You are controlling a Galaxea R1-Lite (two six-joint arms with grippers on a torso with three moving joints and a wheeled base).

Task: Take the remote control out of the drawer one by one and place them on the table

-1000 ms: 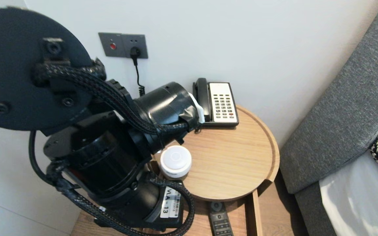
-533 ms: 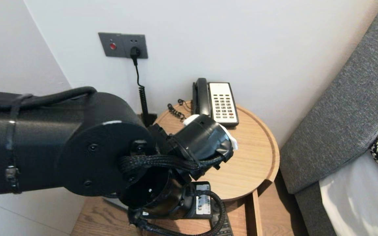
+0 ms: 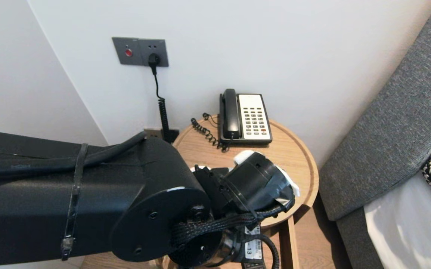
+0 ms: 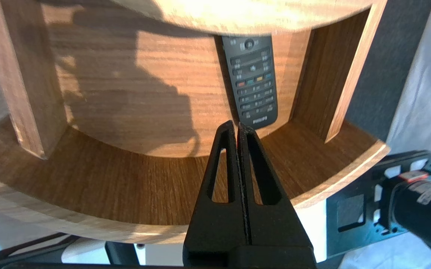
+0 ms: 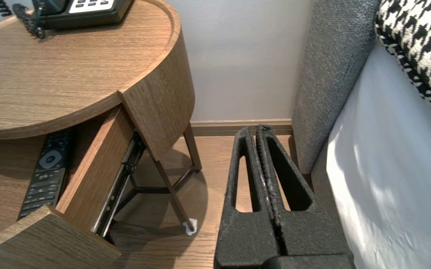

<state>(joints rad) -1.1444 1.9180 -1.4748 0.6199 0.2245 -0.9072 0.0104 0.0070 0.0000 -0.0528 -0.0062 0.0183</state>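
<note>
Your clenched left gripper (image 4: 236, 125) faced the remote (image 4: 254, 80) at twelve o'clock in the drawer (image 4: 126, 97), so you needed jaws released first; right gripper (image 5: 259, 129) parked clenched by the bed (image 5: 387, 168)

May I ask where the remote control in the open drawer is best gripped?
Probably across its narrow width at the logo end, from above. The remote control lies flat in the drawer, far end tucked under the table top, so only the near long edges are free. The left gripper, shut near that end, must open first.
</note>
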